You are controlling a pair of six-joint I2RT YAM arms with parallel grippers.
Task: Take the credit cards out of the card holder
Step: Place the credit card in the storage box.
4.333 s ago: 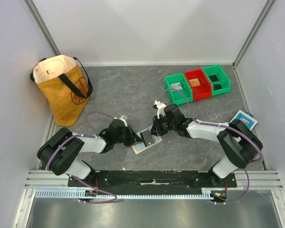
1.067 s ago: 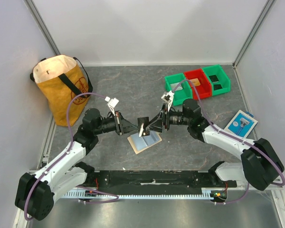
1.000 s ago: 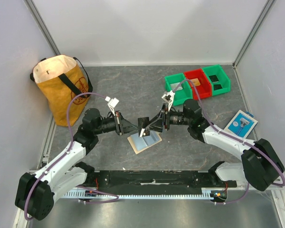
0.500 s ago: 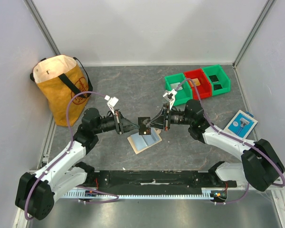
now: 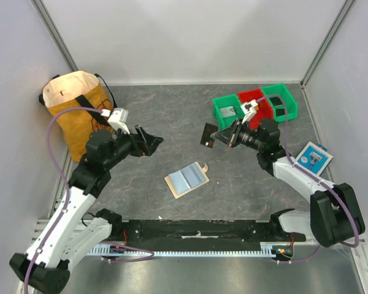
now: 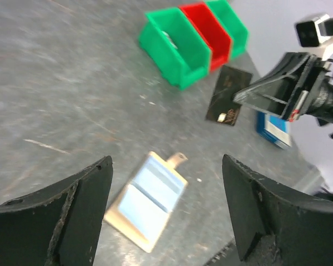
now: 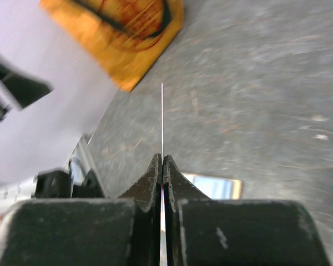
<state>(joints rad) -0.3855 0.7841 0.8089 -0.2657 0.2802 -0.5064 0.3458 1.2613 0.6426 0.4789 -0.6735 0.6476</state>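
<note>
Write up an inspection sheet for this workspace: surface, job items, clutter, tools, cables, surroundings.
Surface: grey mottled table top, no spills seen.
Job's things: card holder lies open, blue inner face up, on the table between the arms; black credit card is off the table, pinched in the right tool.
Clutter: yellow tote bag far left; green, red and green bins far right; blue-and-white packet at the right edge.
Tools: left tool open, empty, raised; right tool shut on the card.
Cables: purple cables loop along both arms, none across the holder.
Surroundings: white walls on three sides.
</note>
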